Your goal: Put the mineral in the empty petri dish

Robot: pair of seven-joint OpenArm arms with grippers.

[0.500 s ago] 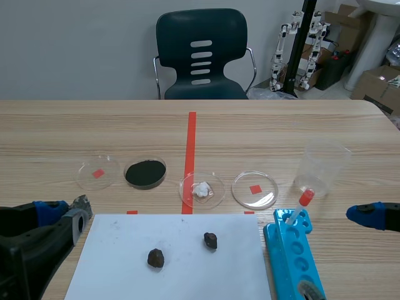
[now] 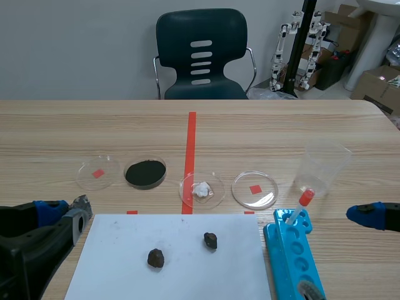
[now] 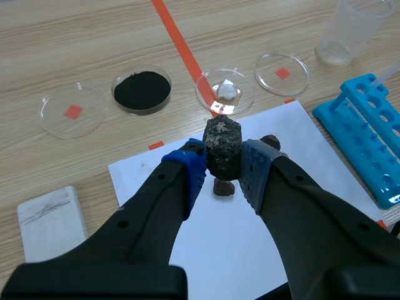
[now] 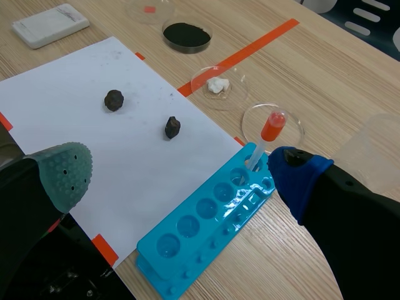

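Clamping mineral [image 3: 222,140] between left tool [image 3: 223,164] pads, near white paper [image 2: 181,275], long axis running along fingers, far end poking past tips. Spreading right tool [image 4: 180,170] wide above blue rack [image 4: 215,219]. Farther across counter [image 2: 62,131], lining up dishes: left empty dish [image 2: 107,181], powder dish [image 3: 142,112] holding black powder, white-lump dish [image 2: 214,197], right empty dish [image 2: 267,187].

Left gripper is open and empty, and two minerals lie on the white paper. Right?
Not quite. The left gripper is shut on a mineral, as the left wrist view shows. Two other minerals do lie on the white paper.
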